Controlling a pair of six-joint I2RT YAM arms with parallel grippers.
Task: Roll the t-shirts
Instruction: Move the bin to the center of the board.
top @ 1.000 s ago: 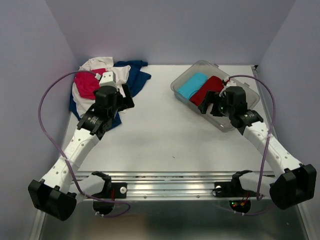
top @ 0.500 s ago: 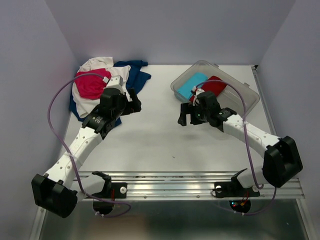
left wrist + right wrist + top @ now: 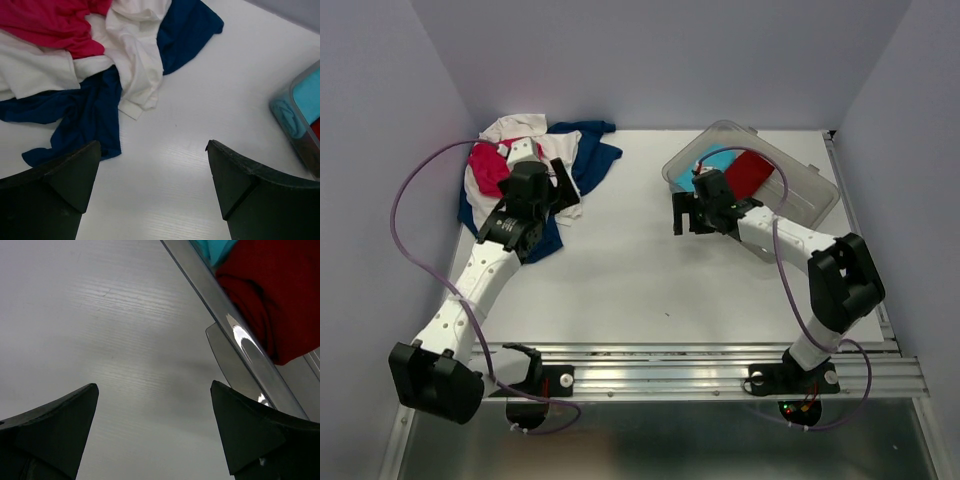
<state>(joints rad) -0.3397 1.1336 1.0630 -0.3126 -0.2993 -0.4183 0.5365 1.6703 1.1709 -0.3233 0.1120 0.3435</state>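
While my left tool (image 3: 151, 150) hangs spread and empty at the right edge of the t-shirts (image 3: 135, 55), heaped in a tangle at the far left corner of the tabletop (image 3: 225, 75), my right tool (image 3: 155, 387) is spread too, empty beside the clear bin (image 3: 235, 335). Since pink, cream and navy layers overlap, a pinch could well catch two at once and drag the whole heap.

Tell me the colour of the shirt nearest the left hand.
That shirt is navy blue, clearest in the left wrist view.
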